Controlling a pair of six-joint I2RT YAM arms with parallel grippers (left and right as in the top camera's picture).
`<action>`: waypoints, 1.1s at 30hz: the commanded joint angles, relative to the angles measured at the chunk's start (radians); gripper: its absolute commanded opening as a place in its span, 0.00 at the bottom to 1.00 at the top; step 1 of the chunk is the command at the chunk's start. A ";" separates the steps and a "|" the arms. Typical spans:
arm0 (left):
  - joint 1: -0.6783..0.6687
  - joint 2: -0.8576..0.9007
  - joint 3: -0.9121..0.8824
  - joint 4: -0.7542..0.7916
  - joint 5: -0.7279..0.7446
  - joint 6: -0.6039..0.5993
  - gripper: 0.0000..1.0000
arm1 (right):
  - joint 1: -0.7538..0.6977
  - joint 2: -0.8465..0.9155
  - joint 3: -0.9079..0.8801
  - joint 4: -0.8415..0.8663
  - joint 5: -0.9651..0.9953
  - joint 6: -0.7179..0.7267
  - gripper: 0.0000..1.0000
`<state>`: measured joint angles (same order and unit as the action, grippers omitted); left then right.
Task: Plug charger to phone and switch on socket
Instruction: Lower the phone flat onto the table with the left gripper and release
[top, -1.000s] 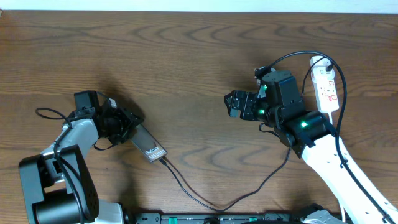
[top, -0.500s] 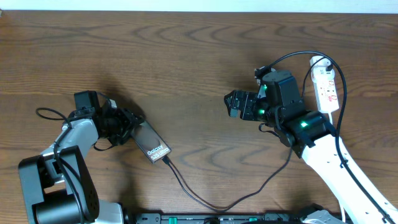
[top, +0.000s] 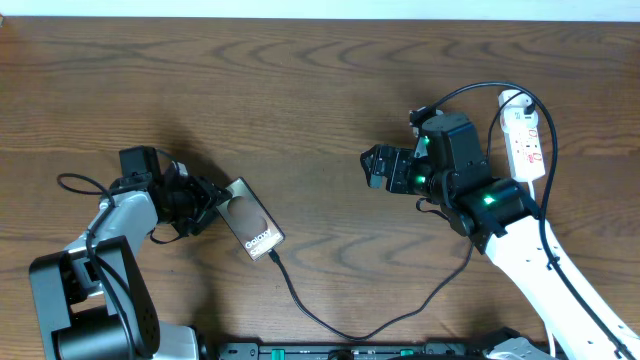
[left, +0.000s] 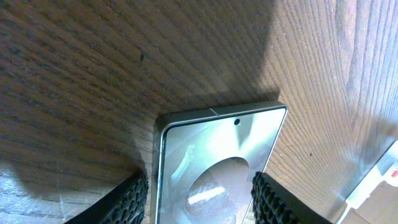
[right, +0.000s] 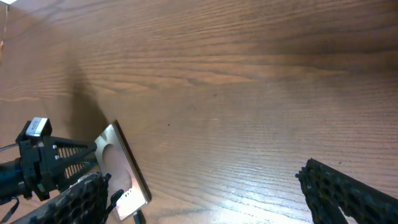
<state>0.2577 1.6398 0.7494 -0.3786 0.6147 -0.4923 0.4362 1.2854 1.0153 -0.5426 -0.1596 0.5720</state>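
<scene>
Overhead, a dark brown wooden table (top: 300, 90) fills the frame, with a pale wall strip (top: 320, 8) along the top edge. At left centre the left gripper (top: 212, 203) straddles the upper end of the phone (top: 250, 222), which lies flat. Its jaws are partly spread; whether they pinch it cannot be told. Right of centre the right gripper (top: 372, 167) hovers wide apart, empty. The charger (top: 350, 333) curves along the bottom, its tip meeting the phone's lower end. The socket (top: 527, 140) lies at upper right, beside the right arm (top: 520, 240).
</scene>
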 joint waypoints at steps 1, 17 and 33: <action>-0.001 0.014 -0.009 -0.011 -0.085 0.015 0.80 | 0.004 -0.002 0.012 -0.002 0.012 -0.012 0.96; -0.030 -0.132 0.199 -0.155 -0.088 0.348 0.93 | 0.004 -0.002 0.012 -0.019 0.049 -0.012 0.99; -0.328 -0.364 0.371 -0.366 -0.384 0.503 0.93 | 0.004 0.010 0.012 -0.035 0.049 -0.012 0.99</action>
<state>-0.0570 1.2816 1.1103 -0.7376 0.2703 -0.0174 0.4370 1.2877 1.0153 -0.5735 -0.1223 0.5720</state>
